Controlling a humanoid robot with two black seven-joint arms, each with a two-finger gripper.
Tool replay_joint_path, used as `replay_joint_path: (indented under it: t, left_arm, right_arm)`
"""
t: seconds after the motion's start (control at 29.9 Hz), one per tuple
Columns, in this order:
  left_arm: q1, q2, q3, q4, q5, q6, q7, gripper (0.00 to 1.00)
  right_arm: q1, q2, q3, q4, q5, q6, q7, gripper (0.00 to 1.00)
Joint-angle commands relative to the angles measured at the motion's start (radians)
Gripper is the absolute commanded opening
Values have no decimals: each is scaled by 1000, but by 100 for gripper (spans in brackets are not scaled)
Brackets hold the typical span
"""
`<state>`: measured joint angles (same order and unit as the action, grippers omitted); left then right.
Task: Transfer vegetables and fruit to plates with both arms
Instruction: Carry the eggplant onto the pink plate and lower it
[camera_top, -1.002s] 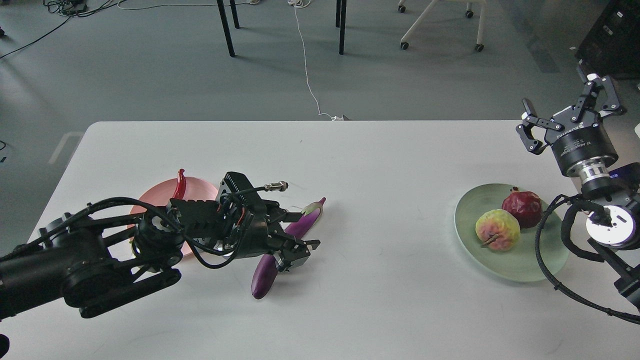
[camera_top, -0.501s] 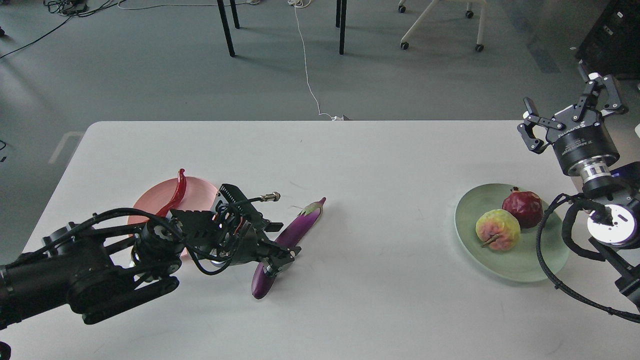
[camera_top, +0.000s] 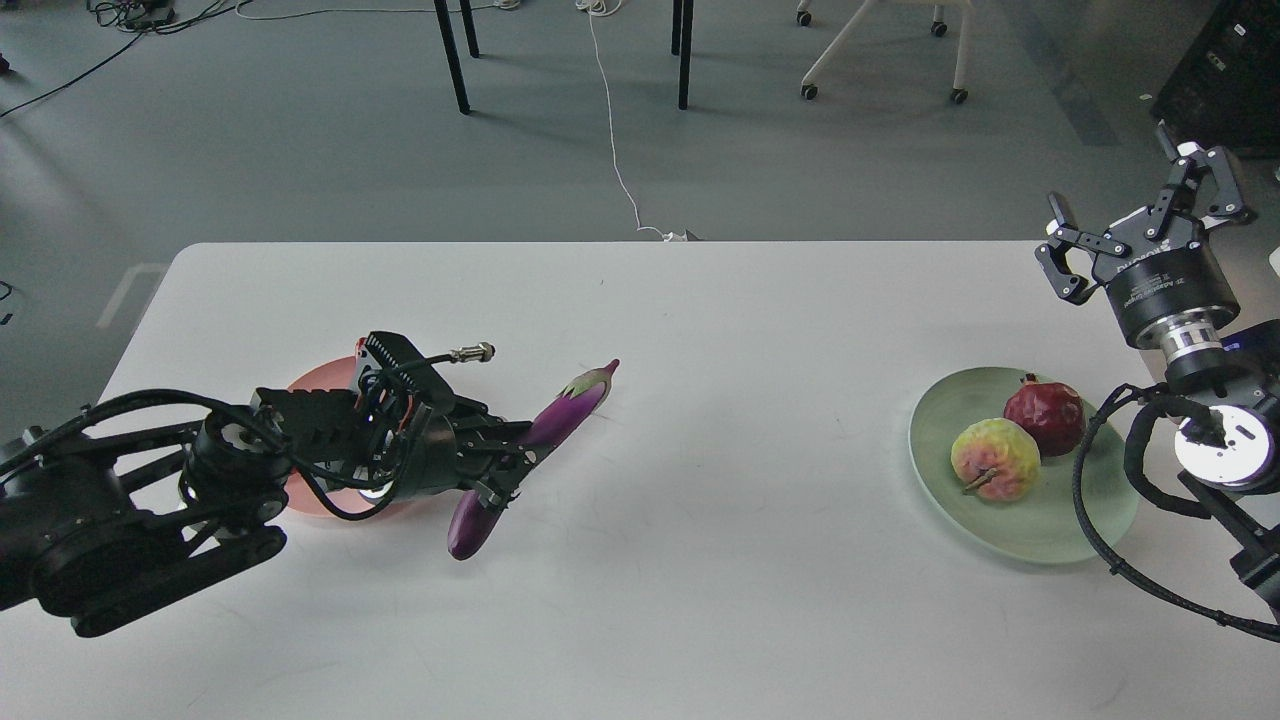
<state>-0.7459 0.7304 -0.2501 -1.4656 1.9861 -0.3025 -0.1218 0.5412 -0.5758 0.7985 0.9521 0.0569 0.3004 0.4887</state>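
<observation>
While the left claw is clenched across the middle of the purple eggplant, the eggplant lies slanted, its pale calyx end pointing up and to the right and its rounded dark end down toward the near left, over the white bench. Whether the eggplant touches the bench cannot be told. Just behind the left arm sits the pink plate, mostly hidden by the wrist and cables; the red chili pepper cannot be made out behind the arm. Well apart, on the right side of the bench, the green plate holds the dark red pomegranate and the bumpy yellow-green and pink fruit, the two touching side by side, the pomegranate farther back. Above and beyond that plate the right claw hangs in the air with its prongs spread wide, grasping nothing
</observation>
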Motion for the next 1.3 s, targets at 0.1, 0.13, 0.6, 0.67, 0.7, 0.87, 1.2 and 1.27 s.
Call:
replay_joint_path:
  t: [0.1,0.13,0.6,0.67,0.7,0.87,1.2,1.27]
  left_arm:
    - [-1,60,5,86,-15,16,-7,12]
    - [-3,67,6,97,-16,17,-13,12]
    - [13,80,17,205,-21,98,-59,27]
    - [13,80,17,208,-21,102,-59,32]
    - [13,81,17,208,-23,102,-62,35]
    - [13,92,15,205,-98,105,-65,60]
    - [0,98,-1,208,-277,111,-81,82]
    - [-1,112,-20,208,-337,134,-87,86]
  right_arm:
    - [26,13,-25,-27,0,-9,0,99]
    - [26,16,-28,-27,0,-14,0,99]
    - [22,14,-35,-24,0,-18,0,99]
    - [22,14,-35,-24,0,-18,0,99]
    - [22,14,-35,-24,0,-17,0,99]
    - [23,13,-33,-19,0,-10,0,99]
    - [28,13,-24,-24,0,-17,0,99]
    - [28,11,-16,-26,0,-20,0,99]
